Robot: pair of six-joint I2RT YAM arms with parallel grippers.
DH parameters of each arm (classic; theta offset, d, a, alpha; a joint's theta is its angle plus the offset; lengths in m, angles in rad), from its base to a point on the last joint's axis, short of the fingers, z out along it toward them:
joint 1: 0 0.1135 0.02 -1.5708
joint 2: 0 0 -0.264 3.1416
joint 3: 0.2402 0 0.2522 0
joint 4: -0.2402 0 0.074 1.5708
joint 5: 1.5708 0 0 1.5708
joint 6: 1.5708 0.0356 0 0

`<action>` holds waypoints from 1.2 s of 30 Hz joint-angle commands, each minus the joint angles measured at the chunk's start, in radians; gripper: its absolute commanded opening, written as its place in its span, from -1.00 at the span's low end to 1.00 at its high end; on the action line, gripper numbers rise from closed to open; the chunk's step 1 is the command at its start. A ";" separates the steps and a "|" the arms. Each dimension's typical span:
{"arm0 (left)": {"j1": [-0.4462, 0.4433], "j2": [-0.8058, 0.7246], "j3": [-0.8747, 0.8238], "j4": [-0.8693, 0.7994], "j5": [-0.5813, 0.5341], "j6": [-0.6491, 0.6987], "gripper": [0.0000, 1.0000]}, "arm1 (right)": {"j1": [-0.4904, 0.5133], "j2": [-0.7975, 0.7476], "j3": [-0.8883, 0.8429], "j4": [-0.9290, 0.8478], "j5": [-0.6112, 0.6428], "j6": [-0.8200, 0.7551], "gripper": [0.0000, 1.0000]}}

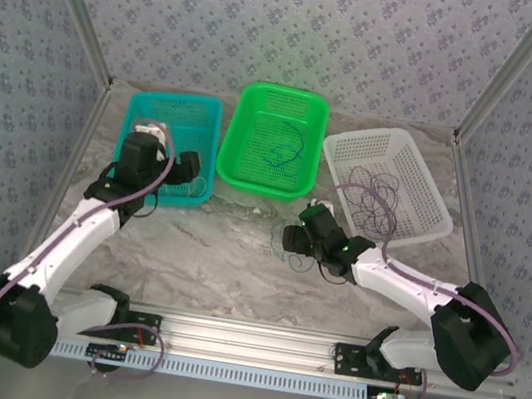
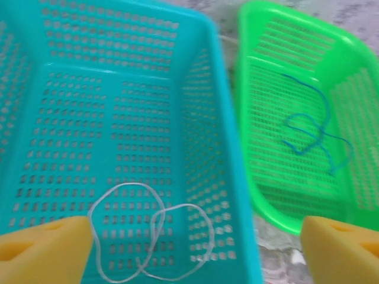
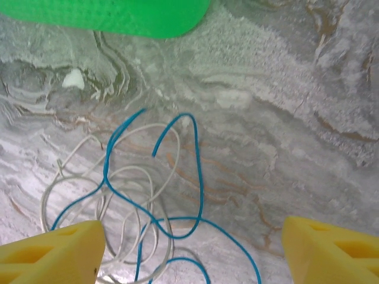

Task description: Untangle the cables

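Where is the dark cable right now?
In the top view, the dark cable lies coiled in the white basket on the right side, beside the green basket.

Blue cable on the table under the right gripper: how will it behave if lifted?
Probably floppy: the blue cable lies in loose curves. Likely to drag the whitish cable along, since their loops cross. Thin, so it may slip from a pinch.
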 commanded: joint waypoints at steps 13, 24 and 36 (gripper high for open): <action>-0.180 -0.137 -0.097 0.066 -0.082 0.074 0.92 | -0.061 0.213 0.192 -0.042 -0.066 -0.006 0.24; -0.190 -0.169 -0.115 0.063 -0.092 0.081 0.93 | -0.064 0.305 0.257 -0.093 -0.057 -0.004 -0.23; -0.191 -0.178 -0.113 0.064 -0.102 0.080 0.93 | -0.065 0.241 0.227 -0.118 -0.033 0.012 -1.00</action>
